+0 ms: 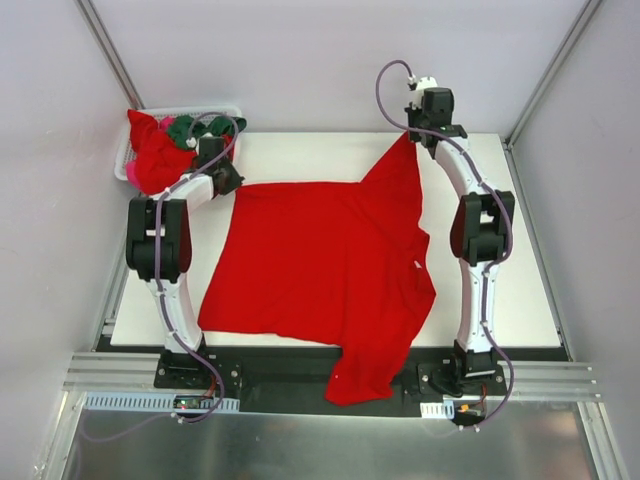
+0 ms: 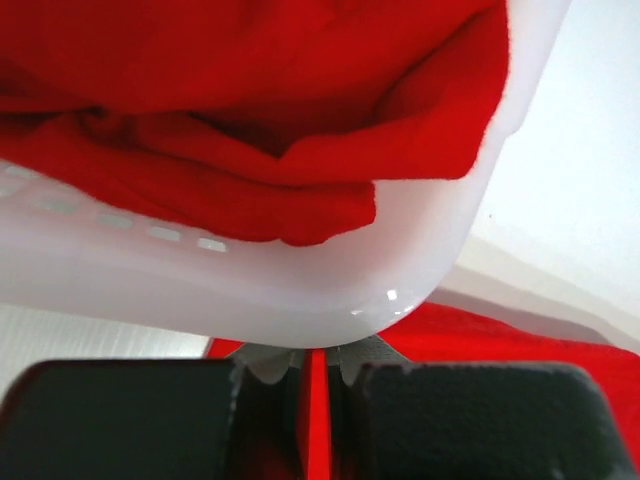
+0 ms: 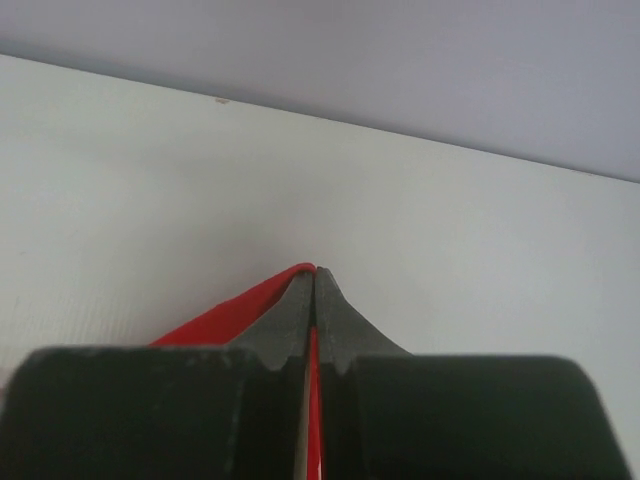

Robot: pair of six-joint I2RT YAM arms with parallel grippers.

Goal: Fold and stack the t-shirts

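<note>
My left gripper (image 2: 312,375) and right gripper (image 3: 314,300) each pinch a far corner of the red t-shirt (image 1: 320,260) lying on the table (image 1: 520,290), and I think the left one sits so near the basket (image 2: 200,290) that a pull may bump it.

You have a large red t-shirt (image 1: 320,260) spread across the white table (image 1: 520,290), its far edge stretched between your two arms. Your left gripper (image 1: 222,178) sits at the shirt's far left corner, just beside the white basket (image 1: 215,109). Your right gripper (image 1: 412,138) is at the far right corner, where the cloth rises to a point. From up here you cannot tell how either pair of jaws stands. The shirt's near end droops over the table's near edge onto the black base rail (image 1: 280,365). In the basket lie another red shirt (image 1: 155,160) and a dark green shirt (image 1: 190,128).
</note>
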